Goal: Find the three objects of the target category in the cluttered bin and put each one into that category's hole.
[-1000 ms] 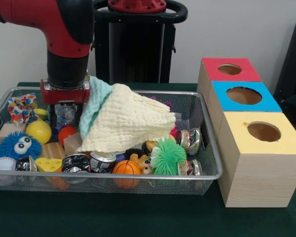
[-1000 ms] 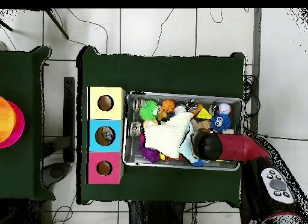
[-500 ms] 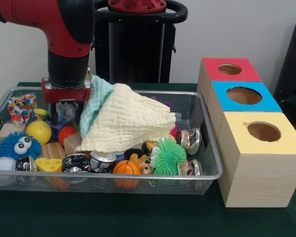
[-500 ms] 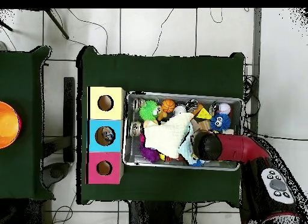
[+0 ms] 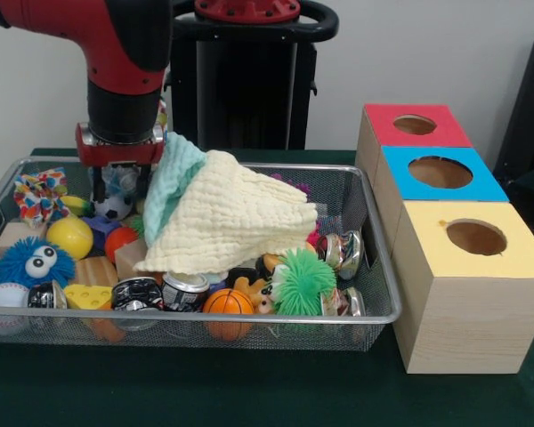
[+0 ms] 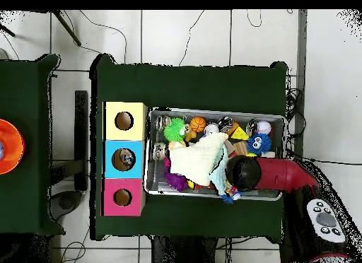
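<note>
With what looks like a small ball (image 5: pixel 113 206) pinched in the gripper (image 5: pixel 114 197) above the basket (image 5: pixel 374 267), it should rise straight, clear of the cloth (image 5: pixel 227 213).

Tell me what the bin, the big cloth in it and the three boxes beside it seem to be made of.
The bin looks like silver wire mesh with a shiny metal rim; the toys show through its walls. The cloth looks like soft crinkled cotton, cream with a mint edge, matte and folded. The boxes look like pale wood, going by grain lines on the sides, with matte painted tops.
</note>
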Motion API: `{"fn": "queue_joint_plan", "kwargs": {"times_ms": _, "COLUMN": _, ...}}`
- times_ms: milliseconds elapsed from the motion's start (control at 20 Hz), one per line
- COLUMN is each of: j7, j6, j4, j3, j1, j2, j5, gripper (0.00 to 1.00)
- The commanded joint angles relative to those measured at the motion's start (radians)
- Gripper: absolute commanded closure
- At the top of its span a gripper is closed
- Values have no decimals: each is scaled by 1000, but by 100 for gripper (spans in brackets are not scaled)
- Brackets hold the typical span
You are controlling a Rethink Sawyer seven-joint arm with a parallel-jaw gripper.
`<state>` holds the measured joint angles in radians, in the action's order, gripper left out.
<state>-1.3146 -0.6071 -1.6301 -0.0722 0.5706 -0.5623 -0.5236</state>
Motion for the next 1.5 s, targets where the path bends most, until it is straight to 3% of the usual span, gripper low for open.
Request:
{"fn": "queue_joint_plan", "kwargs": {"times_ms": 50, "j7": 67, "j6": -187, "j4": -26, "j3": 5, "j1": -10, "j2": 0, "j5": -48, "gripper": 0}}
{"fn": "queue_joint_plan", "kwargs": {"times_ms": 250, "j7": 59, "j6": -157, "j4": -1, "j3": -3, "j1": -6, "j2": 17, "j5": -67, "gripper": 0}}
{"fn": "queue_joint_plan", "kwargs": {"times_ms": 400, "j7": 27, "j6": -66, "j4": 8, "j3": -17, "j1": 2, "j2": 45, "j5": -77, "gripper": 0}}
{"fn": "queue_joint_plan", "kwargs": {"times_ms": 750, "j7": 18, "j6": 3, "j4": 21, "j3": -34, "j1": 11, "j2": 36, "j5": -97, "gripper": 0}}
{"fn": "queue_joint_plan", "kwargs": {"times_ms": 1100, "j7": 45, "j6": -31, "j4": 23, "j3": -88, "j1": 9, "j2": -28, "j5": -44, "gripper": 0}}
{"fn": "queue_joint_plan", "kwargs": {"times_ms": 1400, "j7": 16, "j6": 84, "j4": 30, "j3": -137, "j1": 21, "j2": -33, "j5": -40, "gripper": 0}}
{"fn": "queue_joint_plan", "kwargs": {"times_ms": 1500, "j7": 38, "j6": 72, "j4": 17, "j3": -160, "j1": 31, "j2": -61, "j5": -24, "gripper": 0}}
